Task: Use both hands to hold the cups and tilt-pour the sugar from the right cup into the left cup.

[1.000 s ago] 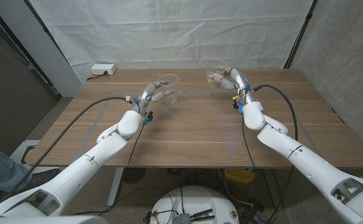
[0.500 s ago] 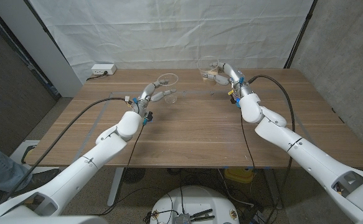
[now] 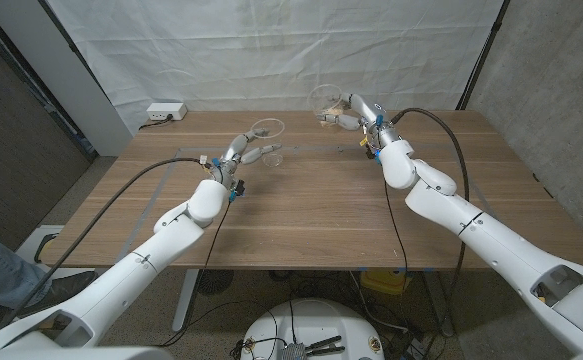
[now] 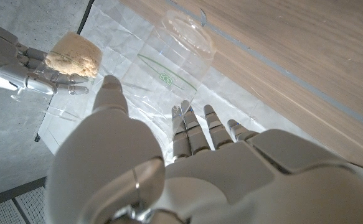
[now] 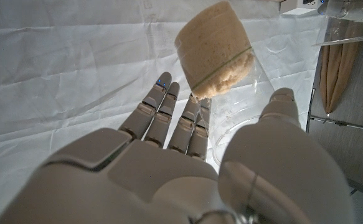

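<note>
Right robot hand (image 3: pixel 356 110) grips the right cup (image 3: pixel 327 102), lifted above the desk (image 3: pixel 311 210) near its far edge, tilted. Sugar (image 5: pixel 217 51) is clumped at the cup's bottom (visible in the right wrist view). Left robot hand (image 3: pixel 246 150) holds the left cup (image 3: pixel 269 140), clear plastic, near the far edge left of centre, mouth up. The two cups are apart.
</note>
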### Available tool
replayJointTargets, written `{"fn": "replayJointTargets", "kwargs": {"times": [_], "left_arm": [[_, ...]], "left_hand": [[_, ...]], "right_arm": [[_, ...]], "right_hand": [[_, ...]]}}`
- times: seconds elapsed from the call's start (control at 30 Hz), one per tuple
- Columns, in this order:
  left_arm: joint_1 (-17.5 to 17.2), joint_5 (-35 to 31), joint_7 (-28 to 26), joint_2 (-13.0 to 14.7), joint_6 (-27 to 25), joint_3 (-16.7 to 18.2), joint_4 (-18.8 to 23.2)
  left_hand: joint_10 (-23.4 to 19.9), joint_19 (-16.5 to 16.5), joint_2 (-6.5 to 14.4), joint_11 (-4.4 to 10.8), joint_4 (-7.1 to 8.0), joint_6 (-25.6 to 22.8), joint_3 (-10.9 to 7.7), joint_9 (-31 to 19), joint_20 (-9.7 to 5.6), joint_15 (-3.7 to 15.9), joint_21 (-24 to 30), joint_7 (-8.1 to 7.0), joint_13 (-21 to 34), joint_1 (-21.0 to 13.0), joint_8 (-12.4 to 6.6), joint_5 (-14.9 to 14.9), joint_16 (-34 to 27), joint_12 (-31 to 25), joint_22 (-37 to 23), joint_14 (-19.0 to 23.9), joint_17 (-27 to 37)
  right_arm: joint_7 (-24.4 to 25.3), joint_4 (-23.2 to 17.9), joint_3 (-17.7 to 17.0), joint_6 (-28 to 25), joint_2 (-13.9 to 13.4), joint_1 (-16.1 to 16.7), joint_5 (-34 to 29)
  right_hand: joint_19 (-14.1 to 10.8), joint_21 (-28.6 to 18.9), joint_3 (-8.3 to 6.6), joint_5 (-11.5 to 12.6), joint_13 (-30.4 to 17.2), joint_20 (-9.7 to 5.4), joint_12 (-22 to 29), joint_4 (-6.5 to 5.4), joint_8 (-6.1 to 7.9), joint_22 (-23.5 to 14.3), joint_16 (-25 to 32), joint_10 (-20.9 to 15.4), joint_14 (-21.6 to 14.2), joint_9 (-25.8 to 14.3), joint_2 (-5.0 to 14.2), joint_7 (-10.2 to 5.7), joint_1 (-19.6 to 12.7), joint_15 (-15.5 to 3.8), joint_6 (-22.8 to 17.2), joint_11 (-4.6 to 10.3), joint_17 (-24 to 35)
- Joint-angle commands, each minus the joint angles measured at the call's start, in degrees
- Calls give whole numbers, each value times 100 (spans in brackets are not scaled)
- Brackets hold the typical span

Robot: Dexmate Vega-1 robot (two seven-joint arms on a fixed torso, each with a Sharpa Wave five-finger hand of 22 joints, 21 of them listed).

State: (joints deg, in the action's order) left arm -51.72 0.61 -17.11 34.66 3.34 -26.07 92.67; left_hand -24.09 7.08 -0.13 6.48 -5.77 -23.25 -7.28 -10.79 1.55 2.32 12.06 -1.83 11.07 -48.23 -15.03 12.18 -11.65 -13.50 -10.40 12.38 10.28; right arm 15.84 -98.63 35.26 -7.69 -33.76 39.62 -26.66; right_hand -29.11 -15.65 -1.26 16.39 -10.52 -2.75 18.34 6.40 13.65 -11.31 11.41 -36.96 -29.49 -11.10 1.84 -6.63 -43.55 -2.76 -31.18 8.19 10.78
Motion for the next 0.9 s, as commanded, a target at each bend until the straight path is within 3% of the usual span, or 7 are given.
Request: {"fn": "replayJointTargets", "kwargs": {"times": [0.03,0.5,0.9], "left_arm": [[170,-111,15,-49,19,-95,-111],[509,-224,337,-243,205,-378,-291],[462,-208,406,-229,201,-361,-272]], "left_hand": [[-49,22,22,9,26,-72,-2,-24,42,87,-5,4,16,2,10,-2,10,11,-20,36,9],[-76,25,33,21,35,-105,10,-25,42,91,-11,1,18,-1,33,-16,19,31,-20,42,9],[-100,23,47,42,49,-123,26,-27,36,75,-14,-10,20,1,69,-30,30,56,-21,41,10]], "right_arm": [[-117,-25,124,-62,105,-154,-282],[-188,-98,129,-220,157,-150,-393],[-454,-117,316,-381,175,-366,-730]], "right_hand": [[8,39,11,-23,-34,-362,-16,-10,-3,-31,-1,5,-31,-18,76,44,-16,-464,-23,-30,26],[2,43,12,-38,-35,-359,-28,-15,-15,-31,-4,-4,-31,-19,89,49,-14,-462,-28,-31,27],[0,46,14,-49,-35,-358,-38,-15,-25,-31,-4,-6,-39,-20,94,50,-16,-471,-27,-29,27]]}}
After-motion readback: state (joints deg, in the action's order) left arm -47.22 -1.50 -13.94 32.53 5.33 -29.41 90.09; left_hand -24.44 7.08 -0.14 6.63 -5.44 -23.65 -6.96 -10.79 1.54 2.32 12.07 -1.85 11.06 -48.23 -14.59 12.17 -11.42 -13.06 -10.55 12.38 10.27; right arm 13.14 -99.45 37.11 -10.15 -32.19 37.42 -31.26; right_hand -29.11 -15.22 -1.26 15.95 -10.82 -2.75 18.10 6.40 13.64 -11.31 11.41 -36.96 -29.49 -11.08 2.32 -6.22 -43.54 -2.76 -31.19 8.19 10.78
